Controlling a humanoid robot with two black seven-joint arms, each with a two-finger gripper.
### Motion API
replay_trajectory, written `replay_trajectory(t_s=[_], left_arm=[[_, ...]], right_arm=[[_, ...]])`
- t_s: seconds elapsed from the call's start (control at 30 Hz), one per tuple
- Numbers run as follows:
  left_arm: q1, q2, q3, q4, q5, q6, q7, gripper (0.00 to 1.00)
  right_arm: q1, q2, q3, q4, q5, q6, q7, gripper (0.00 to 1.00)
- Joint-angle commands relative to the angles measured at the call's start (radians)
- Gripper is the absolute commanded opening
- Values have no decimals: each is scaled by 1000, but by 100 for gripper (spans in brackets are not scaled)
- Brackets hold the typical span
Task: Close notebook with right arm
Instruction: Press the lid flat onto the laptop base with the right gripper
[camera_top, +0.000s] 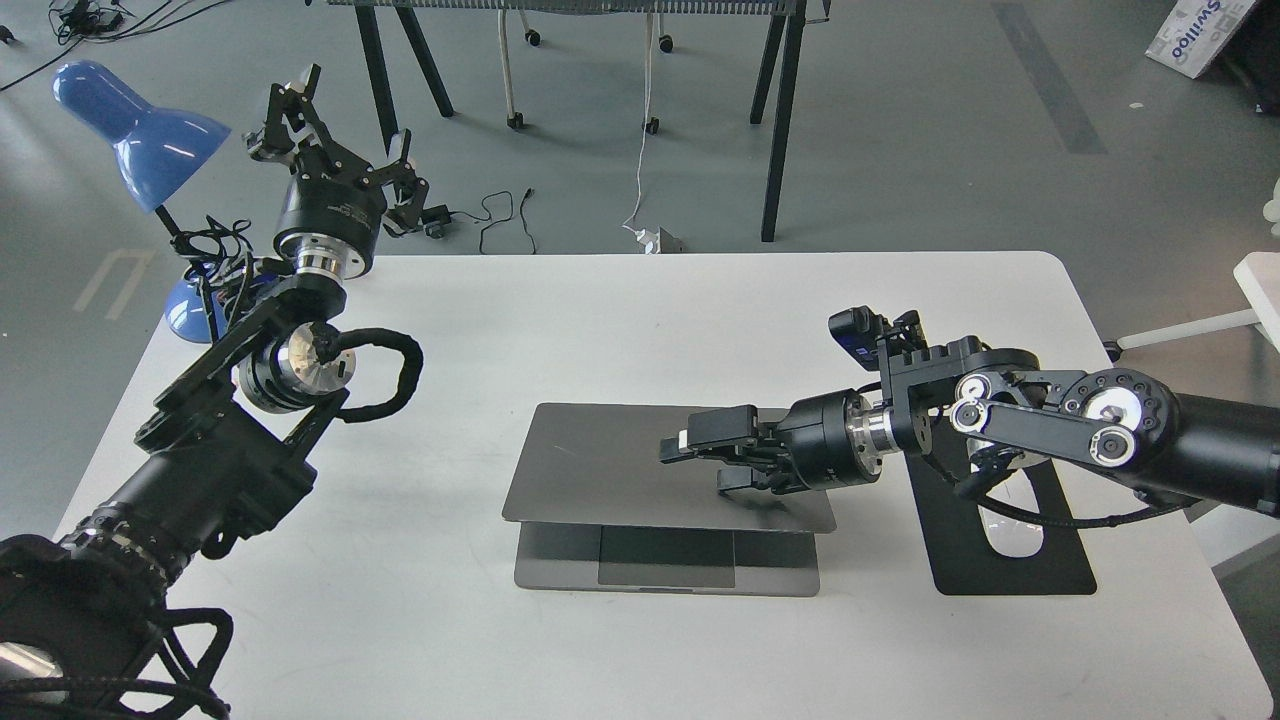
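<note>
The notebook (600, 465) is a slim grey metal laptop in the middle of the white table (700, 310). Its lid is tilted far down over the base, and only the front strip with the trackpad (665, 560) still shows under it. My right gripper (702, 462) reaches in from the right and lies on the right half of the lid, fingers spread and holding nothing. A small blue-faced module (850, 335) sits by its wrist. My left gripper (345, 115) is held high at the back left, open and empty.
A black mouse pad (1010, 570) with a white mouse (1010, 535), partly behind my right arm, lies right of the notebook. A blue desk lamp (140, 130) stands at the table's back left corner beside my left arm. Table legs and cables are on the floor behind.
</note>
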Motion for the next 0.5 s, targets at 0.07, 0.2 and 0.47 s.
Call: replay_trajectory(t_s=[0.07,0.2,0.47], left_arm=[[0,0,0,0,0,0,0,100],[0,0,0,0,0,-1,0,100],[0,0,0,0,0,-1,0,100]], right_arm=[[-29,1,-23,-26,-68,0,0,100],[-37,1,-25,-56,-72,0,0,100],[-58,8,-25,-129,-77,0,0,100]])
